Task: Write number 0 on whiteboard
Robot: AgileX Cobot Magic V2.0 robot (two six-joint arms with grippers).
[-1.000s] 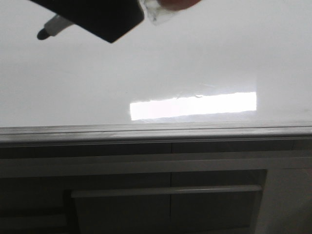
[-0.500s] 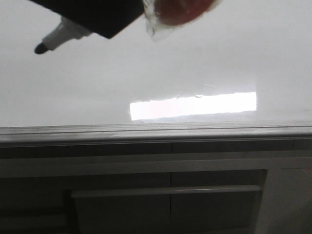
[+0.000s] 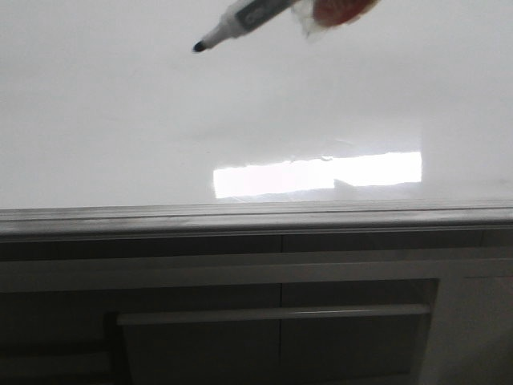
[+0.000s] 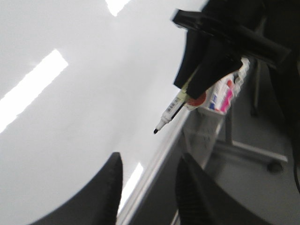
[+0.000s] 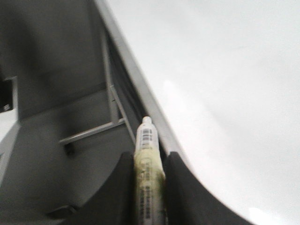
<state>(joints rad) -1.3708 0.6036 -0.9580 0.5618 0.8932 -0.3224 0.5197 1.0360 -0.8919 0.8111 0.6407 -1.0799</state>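
Note:
The whiteboard is glossy white with a grey metal rim along its near edge. No marker line of a number 0 shows on it. My right gripper is shut on a marker whose black tip points down-left over the board; I cannot tell if it touches. In the right wrist view the marker sits clamped in the right gripper, beside the board. My left gripper is open and empty above the board's rim.
A bright rectangular glare patch lies on the board near the rim. A dark grey cabinet with a bar handle stands in front of the board. A red and white packet hangs by the right gripper.
In the front view the marker has moved right and up, its tip going from the far left to left of centre. The dark gripper body has left the top of the frame.

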